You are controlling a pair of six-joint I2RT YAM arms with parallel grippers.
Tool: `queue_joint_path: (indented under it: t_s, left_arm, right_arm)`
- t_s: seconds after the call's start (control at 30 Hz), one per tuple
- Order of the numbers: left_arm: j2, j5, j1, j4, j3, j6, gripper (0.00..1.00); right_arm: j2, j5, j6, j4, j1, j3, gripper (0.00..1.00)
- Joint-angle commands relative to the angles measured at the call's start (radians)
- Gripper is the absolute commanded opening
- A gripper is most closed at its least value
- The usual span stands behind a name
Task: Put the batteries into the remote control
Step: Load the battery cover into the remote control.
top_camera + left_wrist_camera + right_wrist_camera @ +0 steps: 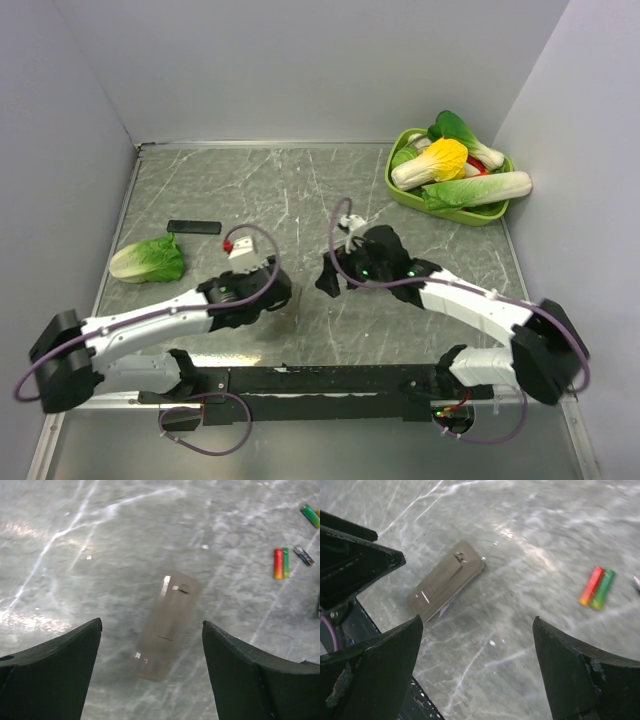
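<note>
The left hand (151, 625) is spread with nothing pinched. A grey-beige remote control is seen flat on the desk (75, 555) below the gap. The right hand (477, 621) is likewise spread and nothing is held. The batteries (280, 563), a red and green pair, are laid well apart from the remote control.

Here's the setting: a grey-green marbled counter (300, 190), polished, with pale veins running across it in every direction. 3 plain walls box it in: the back wall (320, 70), the left wall (50, 180) and the right wall (585, 120), all a flat pale lavender-grey. A thin metal trim (260, 144) runs where the counter meets the back wall and on down both sides. The light is soft and even, and shadows stay faint. Close up, the stone catches a bright glare patch (30, 620) at the left of the left wrist view.
</note>
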Motion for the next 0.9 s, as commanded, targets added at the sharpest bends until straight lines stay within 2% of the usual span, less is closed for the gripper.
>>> queue_joint_path:
  t_s: [0.0,0.2,0.37,0.53,0.6,0.87]
  left_arm:
    - [-0.167,0.07,0.047,0.108,-0.158,-0.068,0.87]
    - [-0.37,0.119,0.065,0.153,-0.321,-0.097,0.88]
    - [-0.44,0.203,0.067,0.252,-0.427,-0.091,0.87]
    - [-0.418,0.237,0.067,0.298,-0.464,-0.077,0.88]
    - [-0.389,0.251,0.067,0.315,-0.462,-0.072,0.88]
    - [-0.292,0.265,0.067,0.344,-0.436,-0.052,0.88]
  right_arm:
    - [0.174,-0.093,-0.141,-0.014,0.046,0.171,0.93]
    - [0.383,-0.119,-0.216,-0.054,0.086,0.323,0.84]
    - [0.504,-0.108,-0.247,-0.09,0.111,0.42,0.76]
    - [0.594,-0.096,-0.271,-0.119,0.123,0.481,0.7]
    - [0.613,-0.092,-0.274,-0.123,0.127,0.49,0.63]
    - [0.694,-0.06,-0.276,-0.126,0.134,0.49,0.57]
